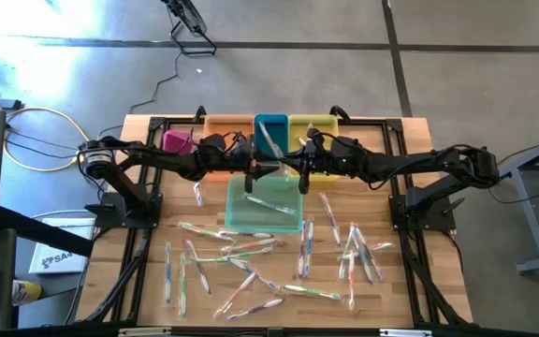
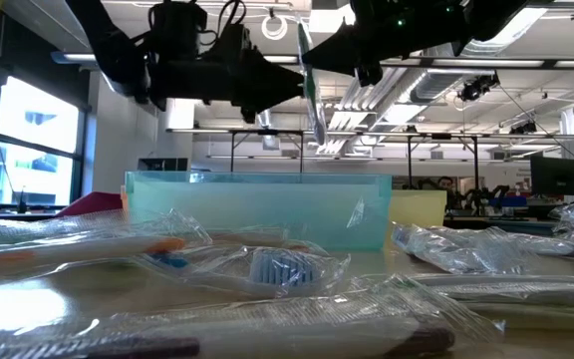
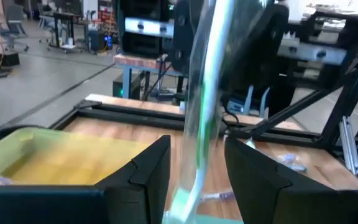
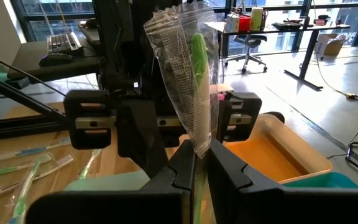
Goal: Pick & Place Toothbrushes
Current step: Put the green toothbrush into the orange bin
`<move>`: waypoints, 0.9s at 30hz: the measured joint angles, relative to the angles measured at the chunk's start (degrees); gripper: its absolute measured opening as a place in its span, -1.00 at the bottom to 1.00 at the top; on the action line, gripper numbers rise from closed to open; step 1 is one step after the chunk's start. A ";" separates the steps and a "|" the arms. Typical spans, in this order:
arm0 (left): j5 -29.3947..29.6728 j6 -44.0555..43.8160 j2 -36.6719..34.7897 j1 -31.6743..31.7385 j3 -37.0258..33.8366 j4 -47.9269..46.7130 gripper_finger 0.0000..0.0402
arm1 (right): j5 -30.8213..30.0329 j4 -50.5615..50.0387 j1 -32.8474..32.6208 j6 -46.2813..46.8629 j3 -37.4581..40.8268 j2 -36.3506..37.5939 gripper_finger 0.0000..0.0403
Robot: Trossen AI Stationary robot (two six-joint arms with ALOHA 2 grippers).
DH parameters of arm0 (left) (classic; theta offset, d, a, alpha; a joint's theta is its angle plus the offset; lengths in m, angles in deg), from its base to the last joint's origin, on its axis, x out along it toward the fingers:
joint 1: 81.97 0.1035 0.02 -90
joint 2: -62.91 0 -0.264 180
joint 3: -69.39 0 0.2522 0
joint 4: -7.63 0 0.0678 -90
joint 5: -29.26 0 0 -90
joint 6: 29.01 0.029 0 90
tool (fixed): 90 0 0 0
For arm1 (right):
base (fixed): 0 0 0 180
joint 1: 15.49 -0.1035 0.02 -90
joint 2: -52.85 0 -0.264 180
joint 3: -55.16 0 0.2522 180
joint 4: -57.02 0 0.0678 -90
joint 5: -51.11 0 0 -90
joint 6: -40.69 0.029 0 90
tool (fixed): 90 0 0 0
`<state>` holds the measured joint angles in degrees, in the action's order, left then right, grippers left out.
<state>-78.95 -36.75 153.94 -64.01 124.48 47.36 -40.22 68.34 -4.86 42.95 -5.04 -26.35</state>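
Wrapped toothbrush [image 3: 205, 118] hangs between the open left tool [image 3: 194, 177] fingers.

We're in an open-plan robotics lab: exposed ceiling pipes [image 2: 486, 70] across the upper right, tall windows [image 2: 18, 140] at far left, an office chair [image 4: 253, 46] and keyboard [image 4: 61, 42] on desks behind, polished concrete floor [image 1: 279, 70] up top.

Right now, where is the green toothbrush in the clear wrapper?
The green toothbrush hangs upright in the shut right gripper, above the teal bin at the table's middle, with the open left gripper facing it.
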 joint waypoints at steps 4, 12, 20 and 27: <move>-0.48 1.66 0.00 0.00 2.89 -5.16 -0.26 | 0.02 0.00 -0.01 0.02 0.00 0.00 -0.93; -0.47 3.90 0.00 -0.61 6.32 -11.58 -0.26 | 0.02 -0.02 0.01 -0.02 0.00 0.00 -0.93; -0.30 5.99 0.00 -1.90 6.33 -11.22 -0.26 | 0.02 -0.02 -0.01 0.00 0.00 0.00 -0.93; -0.24 5.99 0.00 -1.99 6.33 -11.12 -0.26 | 0.07 -0.02 -0.01 0.02 0.00 0.00 -0.93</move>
<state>-79.20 -30.76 153.94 -66.00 130.81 36.24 -40.14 68.32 -4.88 42.97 -5.04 -26.35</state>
